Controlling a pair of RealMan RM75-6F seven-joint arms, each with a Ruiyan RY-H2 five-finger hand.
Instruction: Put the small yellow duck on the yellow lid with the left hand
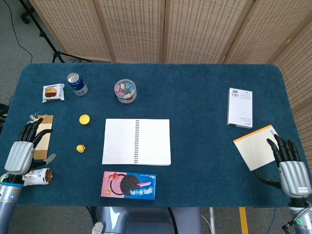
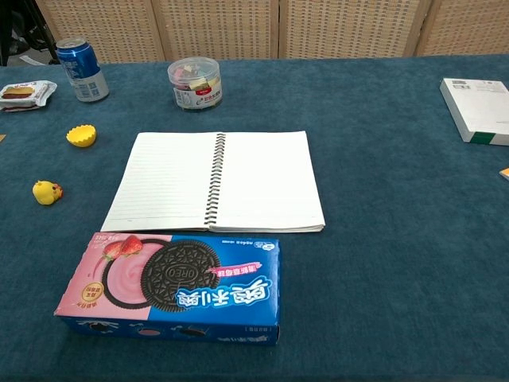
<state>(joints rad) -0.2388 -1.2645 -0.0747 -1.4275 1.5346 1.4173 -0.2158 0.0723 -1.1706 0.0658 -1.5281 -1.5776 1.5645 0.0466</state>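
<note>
The small yellow duck sits on the blue cloth left of the open notebook. The yellow lid lies a short way behind it. My left hand hovers at the table's left edge, well left of the duck, fingers spread and holding nothing. At the front right corner my right hand hovers open beside an orange-edged notepad. Neither hand shows in the chest view.
An open spiral notebook fills the middle, with an Oreo box in front of it. A blue can, snack packet and clear tub stand at the back left. A brown tag and wrapped snack lie by my left hand. A white box lies right.
</note>
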